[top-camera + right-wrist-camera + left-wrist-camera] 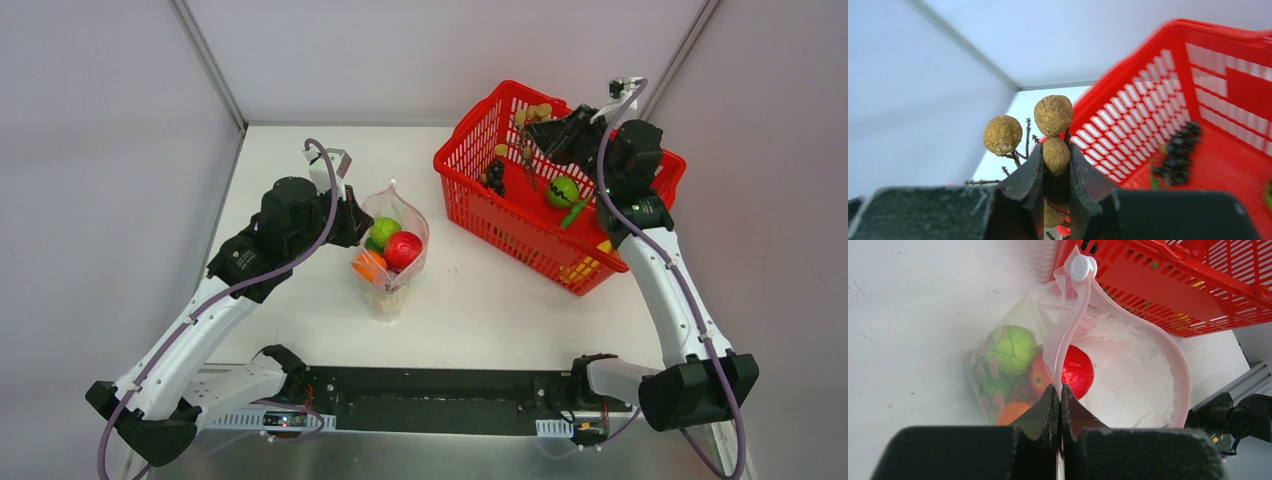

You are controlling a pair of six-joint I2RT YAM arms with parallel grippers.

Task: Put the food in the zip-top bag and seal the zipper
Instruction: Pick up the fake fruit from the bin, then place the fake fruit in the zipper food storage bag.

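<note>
The clear zip-top bag [392,255] stands open on the white table. It holds a green lettuce [1013,347], a red fruit [1078,371] and an orange piece [1010,412]. My left gripper [1058,387] is shut on the bag's mouth edge, pinching the pink zipper [1068,325]; its white slider [1080,266] sits at the far end. In the top view that left gripper [352,222] is at the bag's left side. My right gripper [1055,147] is shut on a bunch of tan-brown round fruits [1053,115] on dark twigs. The right gripper [540,128] hangs over the basket.
A red mesh basket [520,225] stands at the back right, close to the bag. Dark purple grapes [494,177], a green round fruit [563,191] and yellow pieces [585,268] lie in it. Grey walls close in the table on three sides.
</note>
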